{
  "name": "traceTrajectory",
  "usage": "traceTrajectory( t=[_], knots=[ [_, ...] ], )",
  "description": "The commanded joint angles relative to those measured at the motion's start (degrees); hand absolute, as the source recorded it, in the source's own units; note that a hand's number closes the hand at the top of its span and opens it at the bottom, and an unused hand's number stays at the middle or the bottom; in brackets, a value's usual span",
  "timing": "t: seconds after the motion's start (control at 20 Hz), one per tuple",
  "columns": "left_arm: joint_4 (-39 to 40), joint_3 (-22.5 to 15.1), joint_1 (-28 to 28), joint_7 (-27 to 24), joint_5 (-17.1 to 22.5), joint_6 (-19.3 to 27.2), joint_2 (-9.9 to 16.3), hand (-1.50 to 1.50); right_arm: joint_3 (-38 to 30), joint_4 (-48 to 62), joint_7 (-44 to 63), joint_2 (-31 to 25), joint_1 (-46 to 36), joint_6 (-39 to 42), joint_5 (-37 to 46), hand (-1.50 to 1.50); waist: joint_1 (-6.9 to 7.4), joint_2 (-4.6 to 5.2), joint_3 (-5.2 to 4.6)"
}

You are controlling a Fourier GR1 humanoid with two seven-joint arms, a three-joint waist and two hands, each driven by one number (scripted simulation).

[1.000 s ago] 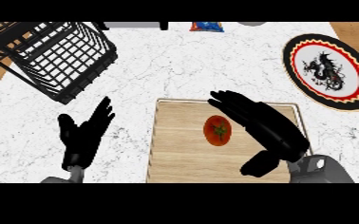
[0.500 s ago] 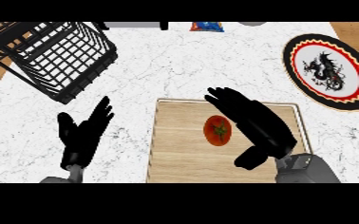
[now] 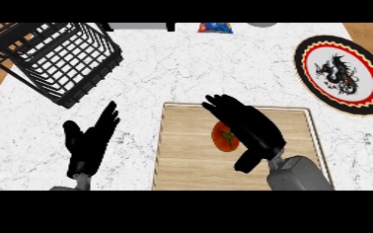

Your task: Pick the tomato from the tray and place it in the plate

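A red tomato [image 3: 224, 139] with a green stem lies on the wooden tray [image 3: 189, 163] in the lower middle of the head view. My right hand [image 3: 251, 128] hovers over the tomato's right side with fingers stretched out and open, partly covering it. The plate [image 3: 336, 74], white with a black dragon and a red-and-black rim, lies at the right edge, just beyond the tray's back right corner. My left hand [image 3: 89, 142] rests open, fingers up, left of the tray.
A black wire basket [image 3: 62, 59] stands tilted at the upper left. A small blue and red packet [image 3: 215, 27] and grey objects line the counter's far edge. White marble counter [image 3: 189, 69] lies between tray and plate.
My right hand has slid left across the tray and now overlaps the tomato's right side. The tomato and left hand have not moved.
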Motion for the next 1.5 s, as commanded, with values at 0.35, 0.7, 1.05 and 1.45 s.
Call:
traceTrajectory(
  t=[0.35,0.7,1.05,1.45],
  knots=[
    [-0.6,0.0,2.0,1.4,-2.8,-0.5,-2.5,0.00,1.9,8.2,-8.6,1.0,0.3,-9.2,10.1,1.50,0.00,0.14,-0.14],
    [-1.8,2.5,1.6,1.6,-1.5,-2.2,-0.8,0.00,-18.8,12.7,15.0,5.0,-5.8,-9.5,9.2,1.50,-0.17,1.59,-0.23],
    [-3.4,2.6,1.7,1.7,-1.4,-2.4,-0.4,0.00,-34.3,14.2,36.3,4.5,-12.5,-20.5,12.6,1.50,-0.29,2.90,-0.40],
    [-4.1,0.0,-0.2,1.7,-2.4,-3.6,-1.1,0.00,-44.1,18.1,60.5,-0.6,-24.4,-35.1,28.5,1.50,5.15,3.77,-0.50]
  ],
)
